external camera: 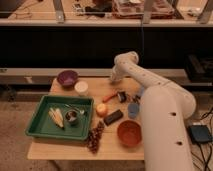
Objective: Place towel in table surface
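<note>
Grey-blue and crumpled, the towel (137, 96) shows as a small soft lump on the right part of the desk (65, 148). It sits just above the blue cup (132, 110) in the camera view, tight against the white forearm (150, 89), which hides its far edge. The end effector (121, 95) is the white wrist tip farther up and to the left of it, low over the wood, with its fingers together. Whether they pinch a fold of the cloth or merely touch it I cannot tell. The towel therefore lies to the camera's right of the fingertips, between them and the forearm, and it is too bunched to show a clear long axis. A red-handled tool (109, 96) lies on the camera's side of the end effector, and an orange fruit (101, 109) and a dark block (113, 117) lie nearer the camera. My judgement is that bare planks for a release are closest straight behind the towel, toward the desk's far edge.
</note>
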`<state>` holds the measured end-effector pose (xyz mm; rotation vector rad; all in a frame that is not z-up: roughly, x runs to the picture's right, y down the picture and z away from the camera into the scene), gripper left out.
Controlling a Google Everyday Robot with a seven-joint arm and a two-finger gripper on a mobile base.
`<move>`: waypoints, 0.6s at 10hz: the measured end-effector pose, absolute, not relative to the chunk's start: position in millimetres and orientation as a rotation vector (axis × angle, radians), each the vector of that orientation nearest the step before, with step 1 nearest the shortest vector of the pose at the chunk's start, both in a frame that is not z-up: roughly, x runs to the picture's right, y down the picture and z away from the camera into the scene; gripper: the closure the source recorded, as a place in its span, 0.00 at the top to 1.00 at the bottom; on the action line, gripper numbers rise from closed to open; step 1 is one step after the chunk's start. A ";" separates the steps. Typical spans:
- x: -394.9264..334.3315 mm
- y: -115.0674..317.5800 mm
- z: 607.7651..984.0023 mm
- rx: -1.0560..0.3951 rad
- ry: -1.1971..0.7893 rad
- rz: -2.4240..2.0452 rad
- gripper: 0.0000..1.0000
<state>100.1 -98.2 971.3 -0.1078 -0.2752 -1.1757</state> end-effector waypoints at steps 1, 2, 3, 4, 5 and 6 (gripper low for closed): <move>114.8 -106.7 963.8 -0.096 -0.238 -1.176 0.00; 128.6 -113.5 957.3 -0.087 -0.203 -1.177 0.00; 143.2 -123.2 948.0 -0.073 -0.159 -1.181 0.00; 147.3 -127.4 943.4 -0.063 -0.138 -1.184 0.00; 150.5 -130.7 939.3 -0.054 -0.125 -1.184 0.00; 163.3 -135.8 930.0 -0.041 -0.097 -1.183 0.00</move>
